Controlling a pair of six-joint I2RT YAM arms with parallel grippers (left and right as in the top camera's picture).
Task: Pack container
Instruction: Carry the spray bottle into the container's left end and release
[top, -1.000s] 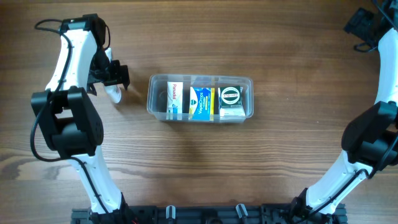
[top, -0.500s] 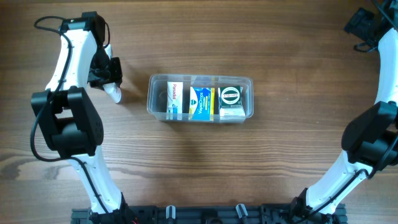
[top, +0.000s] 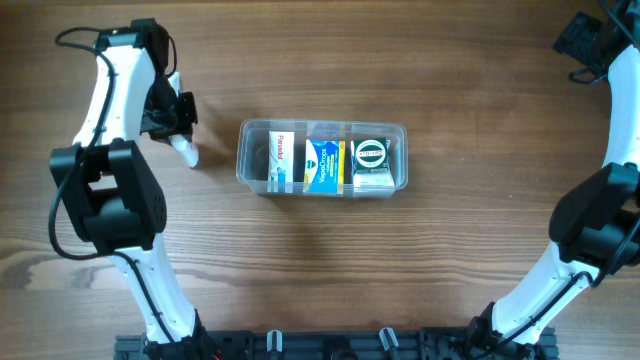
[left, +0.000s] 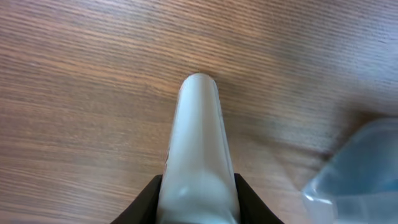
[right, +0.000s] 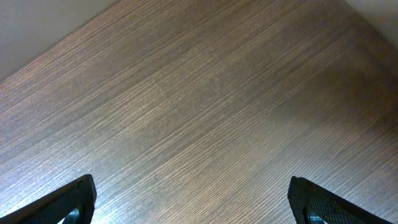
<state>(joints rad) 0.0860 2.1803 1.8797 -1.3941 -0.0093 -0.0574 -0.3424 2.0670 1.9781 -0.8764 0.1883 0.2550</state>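
The container (top: 246, 170), a clear rectangular tub, lies at the table's middle. Inside it are a white box with red print (top: 281, 152), a blue and yellow box (top: 324, 164) and a box with a dark round label (top: 372, 153). A white tube (top: 186, 151) stands upright just left of it. My left gripper (top: 177, 128) is shut on that tube. In the left wrist view the tube (left: 199, 137) runs down between the black fingers (left: 146, 202), with the container's corner (left: 357, 168) at the right. My right gripper (top: 583, 40) is open at the far right corner, with only wood under it (right: 199, 199).
Bare wooden table surrounds the container. The left arm's base link (top: 110, 195) stands at the front left and the right arm's link (top: 600, 215) at the front right. A black rail (top: 330, 345) runs along the front edge.
My left gripper's jaws have closed from wide open onto the white tube, which has shifted slightly. The right arm has not moved.
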